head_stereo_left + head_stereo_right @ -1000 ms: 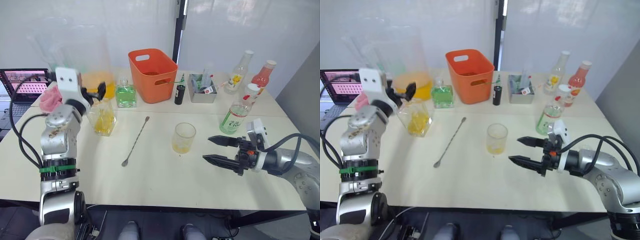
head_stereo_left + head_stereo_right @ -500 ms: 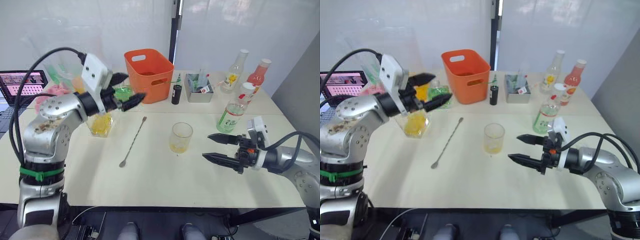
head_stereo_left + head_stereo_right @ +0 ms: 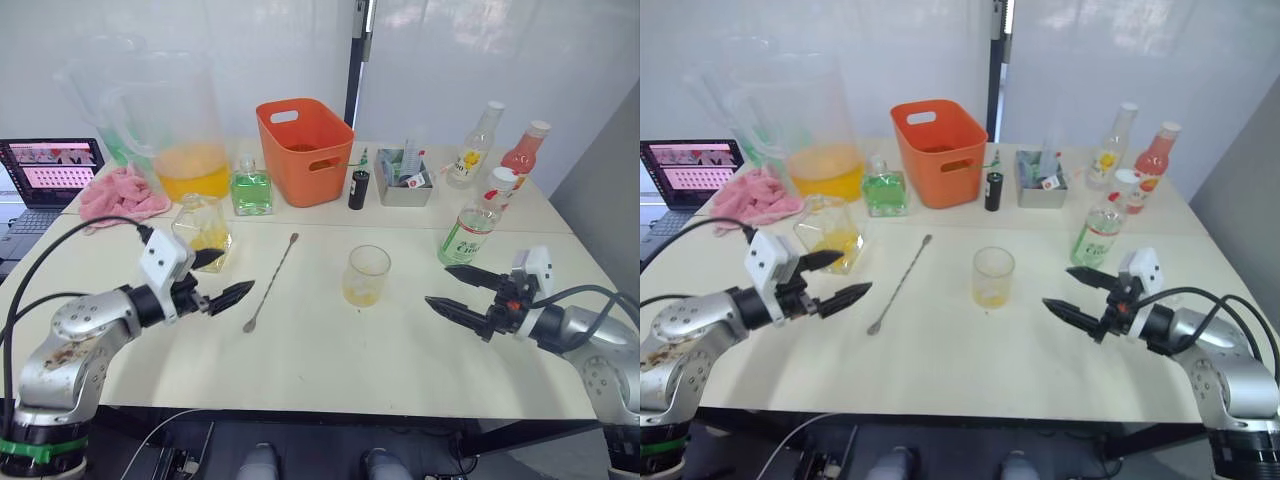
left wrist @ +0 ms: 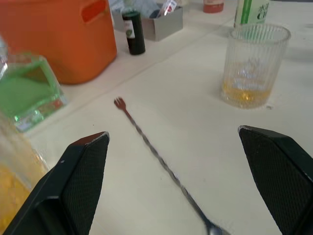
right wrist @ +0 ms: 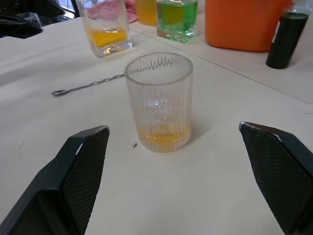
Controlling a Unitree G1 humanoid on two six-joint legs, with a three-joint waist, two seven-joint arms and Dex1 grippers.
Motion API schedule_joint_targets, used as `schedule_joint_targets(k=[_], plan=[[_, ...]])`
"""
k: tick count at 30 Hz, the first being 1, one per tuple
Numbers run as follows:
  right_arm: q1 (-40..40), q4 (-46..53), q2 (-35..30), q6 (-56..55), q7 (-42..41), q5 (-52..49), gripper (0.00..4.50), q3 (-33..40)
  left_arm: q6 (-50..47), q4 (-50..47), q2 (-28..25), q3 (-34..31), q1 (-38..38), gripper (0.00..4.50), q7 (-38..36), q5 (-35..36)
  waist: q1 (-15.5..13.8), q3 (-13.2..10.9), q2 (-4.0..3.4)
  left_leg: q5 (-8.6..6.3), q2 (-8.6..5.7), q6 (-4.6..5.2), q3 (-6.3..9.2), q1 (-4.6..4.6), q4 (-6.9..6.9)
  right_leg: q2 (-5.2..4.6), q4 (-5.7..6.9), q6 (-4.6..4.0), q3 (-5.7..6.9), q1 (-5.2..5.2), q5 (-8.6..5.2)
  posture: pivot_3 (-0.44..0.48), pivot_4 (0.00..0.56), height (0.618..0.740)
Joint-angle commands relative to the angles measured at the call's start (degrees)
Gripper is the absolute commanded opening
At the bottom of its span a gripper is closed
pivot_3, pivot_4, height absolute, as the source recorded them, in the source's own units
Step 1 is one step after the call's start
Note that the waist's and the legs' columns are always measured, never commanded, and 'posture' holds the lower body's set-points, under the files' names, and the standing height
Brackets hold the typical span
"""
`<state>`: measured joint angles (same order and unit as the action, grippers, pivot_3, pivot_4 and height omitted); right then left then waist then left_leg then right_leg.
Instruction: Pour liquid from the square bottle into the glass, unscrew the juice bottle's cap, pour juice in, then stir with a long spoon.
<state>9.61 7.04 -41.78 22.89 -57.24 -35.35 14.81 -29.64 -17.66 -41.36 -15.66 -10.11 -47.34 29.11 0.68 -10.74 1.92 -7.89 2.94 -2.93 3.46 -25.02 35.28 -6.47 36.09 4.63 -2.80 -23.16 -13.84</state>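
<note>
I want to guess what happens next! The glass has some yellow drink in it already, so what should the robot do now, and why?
Probably move the right pincer to the juice bottle. The glass already holds a little yellow liquid, the square bottle stands back on the table, both pincers are open and empty, and the bottle's white cap is still on.

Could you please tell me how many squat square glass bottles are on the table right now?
2. The square bottle with yellow liquid stands near the left gripper; the green-liquid square bottle stands farther back, beside the orange basket.
</note>
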Motion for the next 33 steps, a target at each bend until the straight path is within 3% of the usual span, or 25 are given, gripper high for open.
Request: schedule_joint_targets(k=[1,14,23,33], plan=[[-3.4,-2.9,0.6,-5.6,0.4,1.3,4.50,5.5,5.4,3.5,-0.8,-5.1,4.5,4.47,-2.6,-0.2,0.0,0.0,-0.02,0.00,0.01,0.00,0.00,0.00,0.00,0.00,-0.02,-0.02,0.00,0.00,-0.03,0.000,0.150,0.740],[-7.0,-16.4,2.0,-18.6,1.3,6.6,4.50,9.5,19.6,18.5,-3.0,-11.5,10.9,4.47,-7.1,-3.0,0.4,0.0,-0.04,0.02,0.08,0.02,-0.33,0.40,-0.23,0.00,-0.04,-0.17,-0.22,0.06,-0.10,0.000,0.150,0.740],[-7.8,-16.2,2.8,-18.7,2.0,6.5,4.50,9.7,15.6,15.7,-3.5,-11.2,11.0,4.47,-8.8,0.1,0.3,0.0,-0.04,0.01,0.08,0.02,-0.48,0.42,-0.27,0.01,-0.05,-0.15,-0.39,0.03,-0.10,0.000,0.150,0.740],[-8.0,-10.4,4.7,-13.5,5.4,3.2,4.50,10.2,0.2,3.6,-4.6,-11.1,0.8,4.47,-7.4,15.6,0.2,0.0,-0.04,0.02,0.10,0.02,-0.51,0.43,-0.29,0.05,-0.05,-0.12,-0.48,0.03,-0.09,0.000,0.150,0.740]])
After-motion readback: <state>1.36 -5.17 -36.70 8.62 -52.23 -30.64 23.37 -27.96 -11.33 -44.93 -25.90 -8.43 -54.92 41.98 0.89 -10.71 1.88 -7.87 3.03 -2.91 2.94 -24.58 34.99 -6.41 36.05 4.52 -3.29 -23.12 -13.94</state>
